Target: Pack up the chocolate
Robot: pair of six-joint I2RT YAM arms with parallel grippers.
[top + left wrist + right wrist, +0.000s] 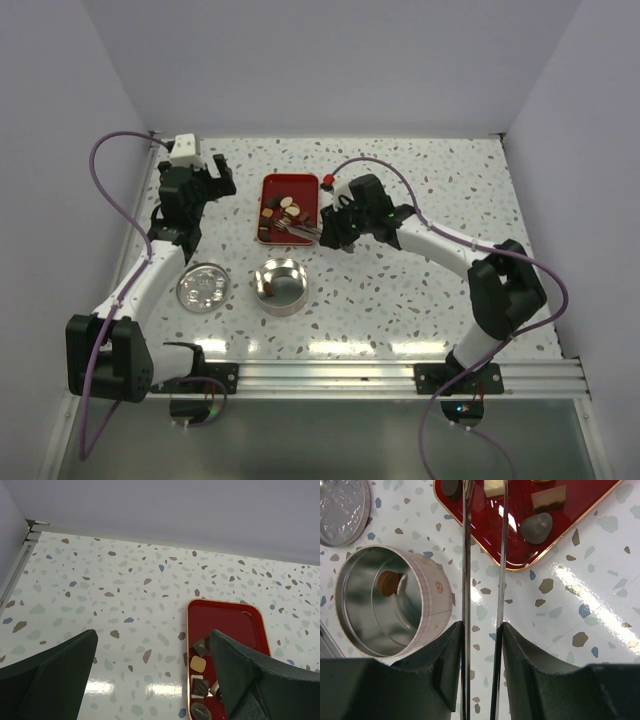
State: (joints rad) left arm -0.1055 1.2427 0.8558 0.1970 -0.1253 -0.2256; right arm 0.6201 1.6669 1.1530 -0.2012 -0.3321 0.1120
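My right gripper (pixel 482 645) pinches thin metal tweezers (pixel 467 570) over the red rectangular tray (pixel 300 186), upper centre, which carries dark and cream chocolate pieces (pixel 284 211). One brown piece (pixel 388 582) lies in the round silver tin (pixel 432 611) below it. My left gripper (pixel 152 642) gapes wide, empty.

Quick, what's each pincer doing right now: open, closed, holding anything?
The left pincer is open, holding nothing.
The right pincer is closed on the metal tweezers.

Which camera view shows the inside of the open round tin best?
The right wrist view: the tin is close, and one brown chocolate piece lies inside. The top view shows it small; the left wrist view does not show it.
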